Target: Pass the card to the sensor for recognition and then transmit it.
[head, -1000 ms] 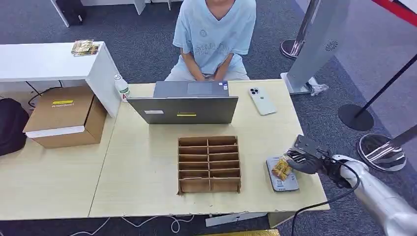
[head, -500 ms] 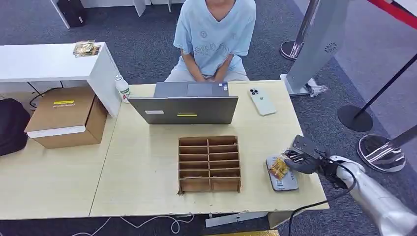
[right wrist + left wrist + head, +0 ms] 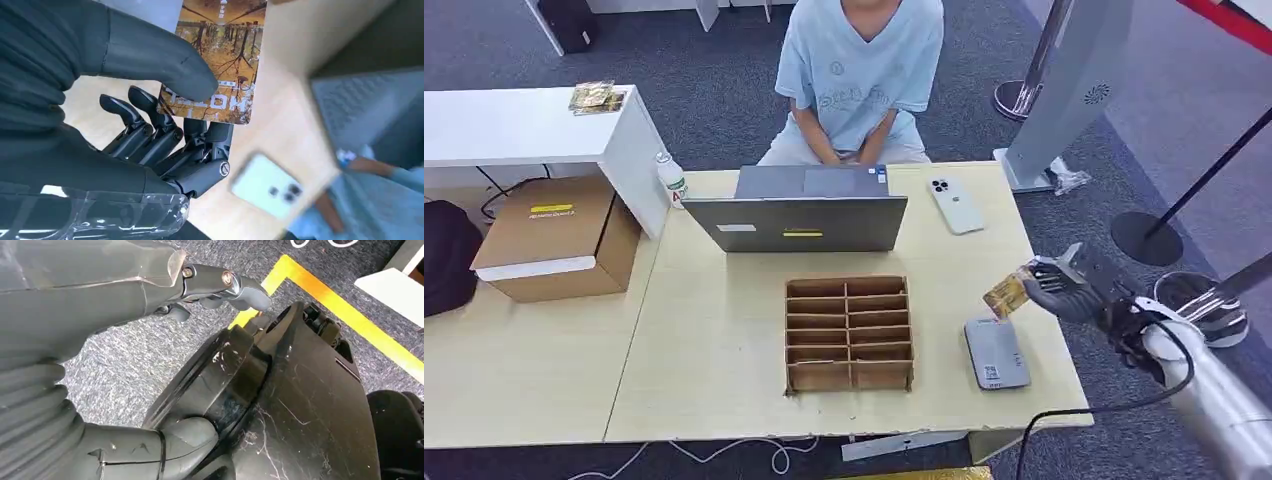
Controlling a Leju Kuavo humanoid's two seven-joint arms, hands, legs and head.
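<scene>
the right hand (image 3: 1056, 292) grips the card (image 3: 1006, 296) between thumb and fingers, holding it in the air above the table's (image 3: 714, 350) right side, just beyond the grey card reader (image 3: 997, 352) that lies flat near the table's front right corner; card and reader are apart, with clear air between them; in the right wrist view the card (image 3: 220, 65) shows an autumn-tree print with lettering along one edge, the thick thumb (image 3: 165, 65) pressed on its face and the darker fingers (image 3: 150, 130) curled beneath; the left hand (image 3: 220, 287) hangs low over the carpeted floor with nothing in it, fingers loosely extended rather than clenched.

judging by the card raised off the sensor and angled toward the far side of the table, the recognition step looks finished and the handover is the step in hand; a person in a light blue shirt (image 3: 859, 60) sits behind the open laptop (image 3: 799, 215), with a white phone (image 3: 956, 205) beside it and a cardboard divider tray (image 3: 849, 335) at the table's middle; the next move probably calls for carrying the card forward and inward, past the phone, toward the person, keeping the pinch firm so that the thin card does not slip or twist, and letting go only once it is taken or set down.
</scene>
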